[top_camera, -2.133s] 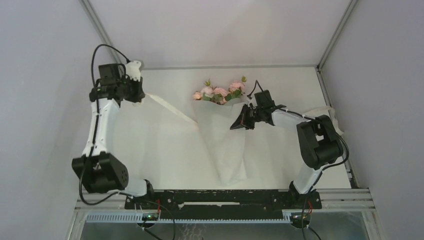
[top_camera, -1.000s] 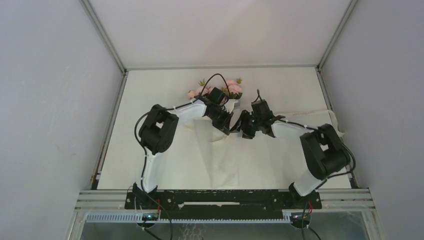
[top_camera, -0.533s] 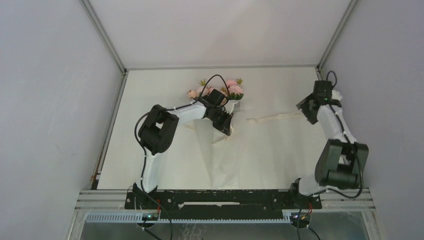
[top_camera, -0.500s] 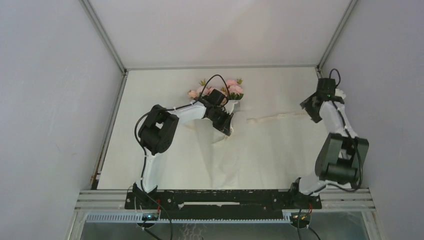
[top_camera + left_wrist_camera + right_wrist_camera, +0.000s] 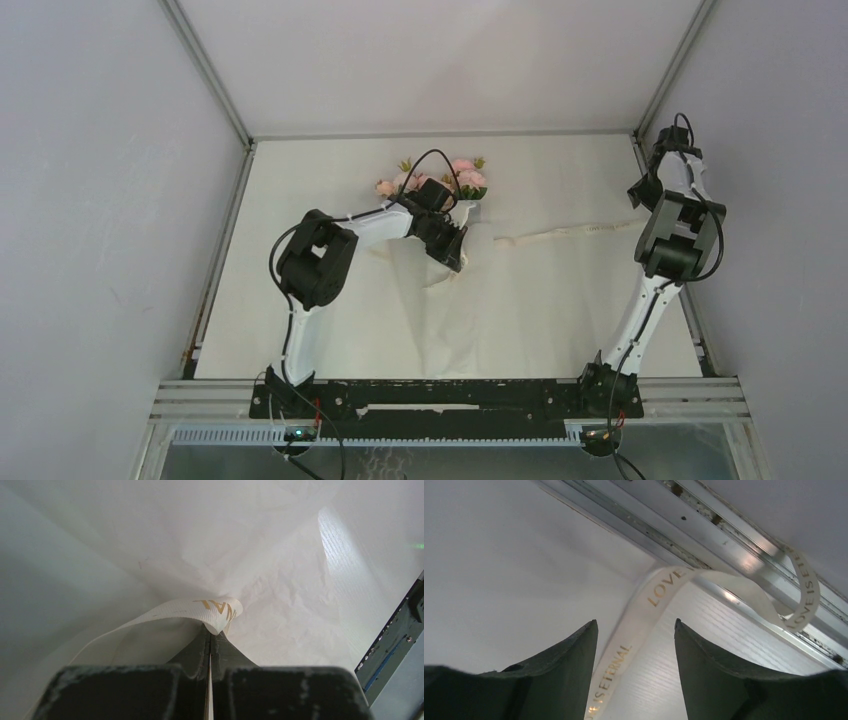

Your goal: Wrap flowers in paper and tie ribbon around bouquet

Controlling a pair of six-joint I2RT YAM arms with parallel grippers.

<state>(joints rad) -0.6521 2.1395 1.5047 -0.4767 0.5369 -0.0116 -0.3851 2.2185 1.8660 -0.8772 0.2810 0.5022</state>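
The bouquet lies at the back centre, pink flowers (image 5: 430,185) at the top and white paper (image 5: 450,310) spreading toward me. My left gripper (image 5: 459,264) rests on the paper just below the blooms, shut on a fold of the cream ribbon (image 5: 200,610) with gold letters; its tips (image 5: 211,632) pinch that fold over the creased paper (image 5: 290,575). The ribbon (image 5: 580,230) runs right across the table to my right gripper (image 5: 641,193) at the far right edge. There the right gripper (image 5: 634,624) is open, and the ribbon (image 5: 664,587) lies loose on the table between its fingers.
An aluminium rail (image 5: 724,535) borders the table's right edge directly ahead of the right gripper, and the ribbon's end (image 5: 806,592) loops over it. Grey enclosure walls (image 5: 770,200) stand close on both sides and behind. The right arm's elbow (image 5: 680,235) is raised near the right wall.
The left arm came from the far left to the bouquet and stayed there. The right gripper left the bouquet's middle, swung to the far right edge and opened; the ribbon now trails rightward.
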